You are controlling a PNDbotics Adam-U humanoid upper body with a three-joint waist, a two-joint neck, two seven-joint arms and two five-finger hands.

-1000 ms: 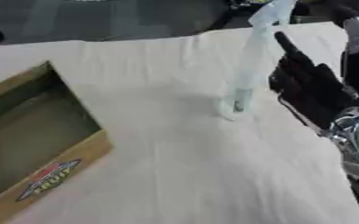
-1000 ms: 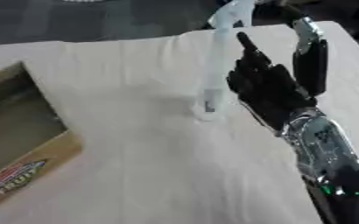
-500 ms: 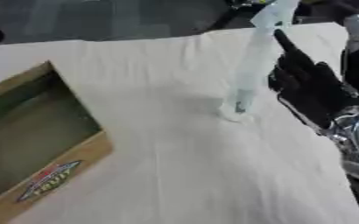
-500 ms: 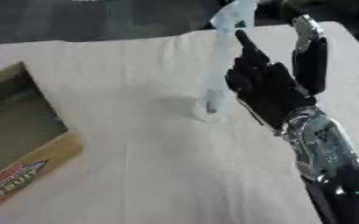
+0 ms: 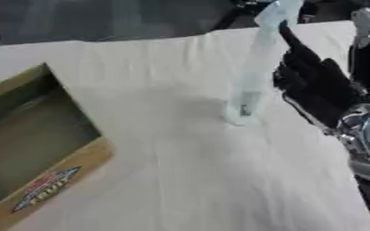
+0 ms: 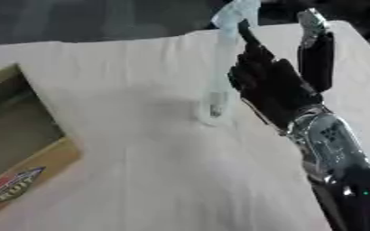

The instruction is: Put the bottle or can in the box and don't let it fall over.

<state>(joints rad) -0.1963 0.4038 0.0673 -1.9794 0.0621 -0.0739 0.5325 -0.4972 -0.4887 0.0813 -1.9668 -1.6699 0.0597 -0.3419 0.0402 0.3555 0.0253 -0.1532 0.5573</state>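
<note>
Bottle upright on cloth, box to the left

Cardboard box (image 5: 38, 153): open-topped, printed label on its near wall, at the left edge. White tablecloth (image 5: 180, 180): bare stretch between box and bottle. Clear bottle (image 5: 255, 67): standing mid-table, well apart from box. Right hand (image 6: 271, 83): just beside bottle, only index finger straight, holding nothing; contact unclear.

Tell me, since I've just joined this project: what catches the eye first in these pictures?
The black right robot hand at the right, only its index finger straight and raised beside a tall clear bottle standing upright mid-table. Whether they touch is unclear. At the left edge sits an open cardboard box on the white tablecloth.
</note>
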